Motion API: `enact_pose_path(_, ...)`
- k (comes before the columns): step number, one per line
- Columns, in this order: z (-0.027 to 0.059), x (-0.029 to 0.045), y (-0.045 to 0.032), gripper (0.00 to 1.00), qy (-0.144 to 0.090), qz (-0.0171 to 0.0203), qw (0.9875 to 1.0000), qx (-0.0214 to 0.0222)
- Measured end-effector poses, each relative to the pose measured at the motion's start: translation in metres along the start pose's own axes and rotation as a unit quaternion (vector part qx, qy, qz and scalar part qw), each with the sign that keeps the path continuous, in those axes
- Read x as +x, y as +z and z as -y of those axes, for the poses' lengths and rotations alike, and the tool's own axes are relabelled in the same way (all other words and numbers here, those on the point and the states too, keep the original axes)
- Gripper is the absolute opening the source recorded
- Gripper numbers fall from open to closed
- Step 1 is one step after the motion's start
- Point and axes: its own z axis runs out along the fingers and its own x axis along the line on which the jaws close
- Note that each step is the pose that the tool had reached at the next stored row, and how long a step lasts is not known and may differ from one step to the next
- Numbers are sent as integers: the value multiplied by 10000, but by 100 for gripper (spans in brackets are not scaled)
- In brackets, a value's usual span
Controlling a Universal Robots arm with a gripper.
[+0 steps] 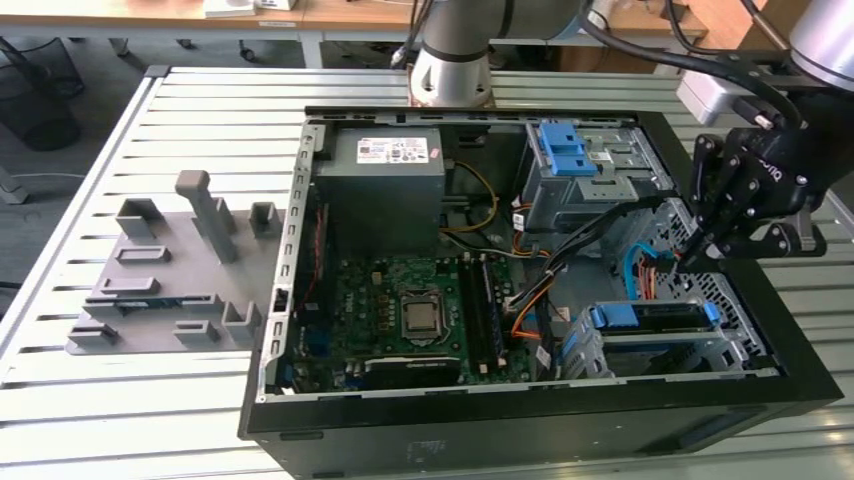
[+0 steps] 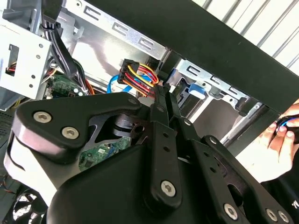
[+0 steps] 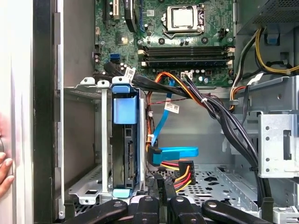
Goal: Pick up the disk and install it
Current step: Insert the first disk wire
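The robot's hand [image 1: 703, 262] hangs at the right of the exterior view, low over the open computer case [image 1: 534, 420], and in the second wrist view its two black fingers [image 2: 161, 116] lie almost pressed together, so it is nearly closed and most likely holds something thin. The fingertips sit at a bundle of red, yellow and orange wires [image 2: 138, 77] at mid-frame.

The disk [image 3: 125, 149] stands on edge in the metal drive cage [image 3: 84, 186] at the lower left of the first wrist view, apparently already slid into its slot. It shows a dark narrow side between silvery rails, with a blue carrier tab [image 3: 124, 105] at one end and a smaller blue clip at the other. In the exterior view the same blue-framed disk [image 1: 654, 316] lies in the cage at the lower right of the case, close below the hand. A flat blue data cable [image 3: 175, 152] with its connector hangs free just beside the disk, not plugged into it as far as I can tell.

Farther in lies the green motherboard [image 3: 163, 42]. A person's fingertips [image 3: 5, 170] rest at the case's outer wall.
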Motion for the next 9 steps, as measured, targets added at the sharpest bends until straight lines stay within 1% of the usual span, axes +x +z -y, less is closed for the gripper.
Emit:
enact_pose_path(3, -6, 32, 4, 16, 1, 4, 10000, 5)
enact_pose_path(7, -14, 45, 6, 16, 1, 5, 10000, 7)
enact_pose_path(8, -18, 61, 7, 16, 1, 9, 10000, 7)
enact_pose_path(9, -22, 83, 10, 16, 0, 23, 10000, 8)
